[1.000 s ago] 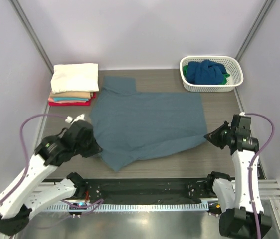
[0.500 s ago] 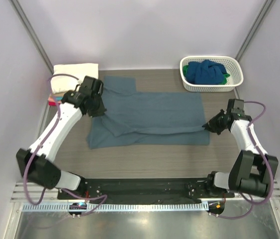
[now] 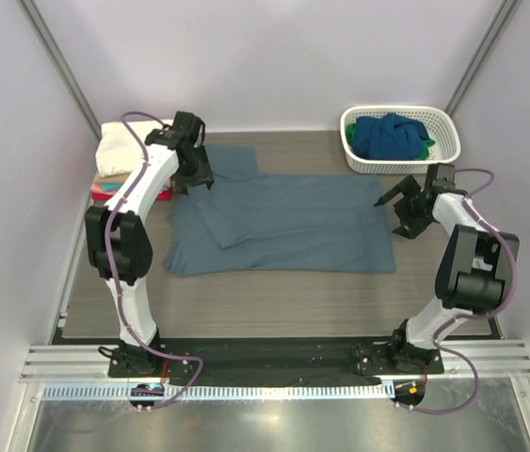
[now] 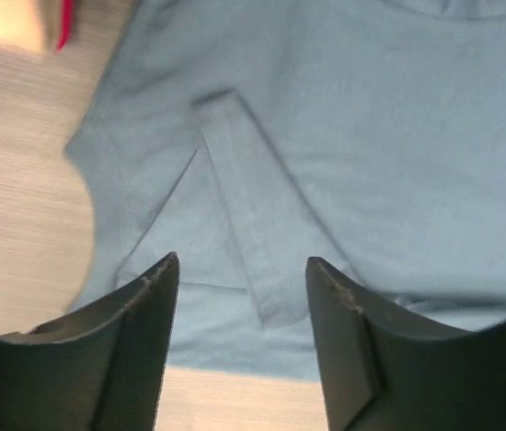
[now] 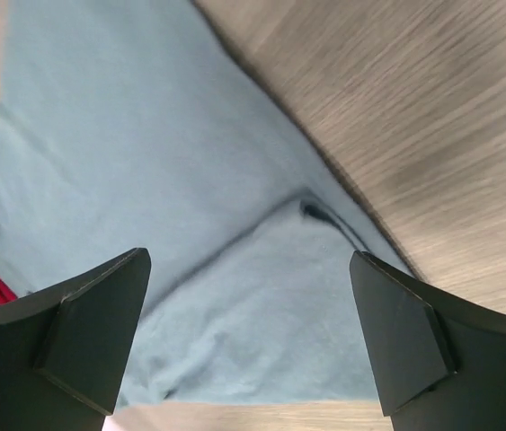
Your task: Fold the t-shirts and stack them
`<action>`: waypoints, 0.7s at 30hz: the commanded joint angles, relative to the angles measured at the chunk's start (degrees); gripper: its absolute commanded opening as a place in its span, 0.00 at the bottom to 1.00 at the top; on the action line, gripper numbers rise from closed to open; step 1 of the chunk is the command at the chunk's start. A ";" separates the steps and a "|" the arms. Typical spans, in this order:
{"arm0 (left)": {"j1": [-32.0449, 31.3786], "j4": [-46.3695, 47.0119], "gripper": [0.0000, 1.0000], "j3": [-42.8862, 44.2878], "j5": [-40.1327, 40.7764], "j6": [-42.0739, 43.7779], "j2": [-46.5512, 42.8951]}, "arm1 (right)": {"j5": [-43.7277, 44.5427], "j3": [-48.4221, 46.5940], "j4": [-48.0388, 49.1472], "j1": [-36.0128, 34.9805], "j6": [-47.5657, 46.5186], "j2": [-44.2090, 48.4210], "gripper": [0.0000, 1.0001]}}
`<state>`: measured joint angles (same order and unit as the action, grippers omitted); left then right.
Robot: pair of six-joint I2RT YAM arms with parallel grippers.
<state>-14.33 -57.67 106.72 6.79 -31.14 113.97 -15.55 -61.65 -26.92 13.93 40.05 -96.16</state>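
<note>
A slate grey-blue t-shirt (image 3: 293, 231) lies flat mid-table, its near side folded in lengthwise, one sleeve folded onto it (image 4: 253, 242). My left gripper (image 3: 196, 177) hovers open over the shirt's far left end, nothing between its fingers (image 4: 242, 269). My right gripper (image 3: 396, 212) stands wide open above the shirt's right edge (image 5: 251, 260), and it is empty too. A stack of folded t-shirts (image 3: 140, 155) sits at the far left, cream on top with tan, teal and red below. Dark blue (image 3: 389, 134) and green (image 3: 426, 144) t-shirts are bunched in the basket.
A white lattice basket (image 3: 349, 127) stands at the far right corner. Grey walls close in the back and both sides. Bare wood tabletop (image 3: 274, 301) shows in front of the shirt. The red edge of the stack (image 4: 64, 22) shows in the left wrist view.
Both grippers carried the shirt's near edge to about its middle, folding the near side in, then opened and let go. Both arms now reach far out over the table.
</note>
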 commanded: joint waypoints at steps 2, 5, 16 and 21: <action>-0.35 1.48 0.63 -11.72 2.18 -1.99 -17.77 | 5.17 1.25 -0.24 -2.77 -2.61 11.68 1.00; -0.35 9.11 0.63 -30.51 1.31 -7.61 -30.67 | 6.32 8.98 -0.15 -3.47 -2.88 18.10 1.00; -0.26 24.00 0.65 -71.90 -2.39 -24.84 -54.55 | 9.75 27.54 2.39 -3.12 1.25 29.19 0.86; -0.26 26.64 0.65 -76.74 1.03 -26.52 -53.68 | 10.01 30.26 3.45 -2.95 1.08 27.70 0.84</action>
<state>-14.61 -37.26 30.28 4.93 -54.78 61.10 -7.16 -32.21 -25.91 10.63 40.53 -68.51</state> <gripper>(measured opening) 0.651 0.845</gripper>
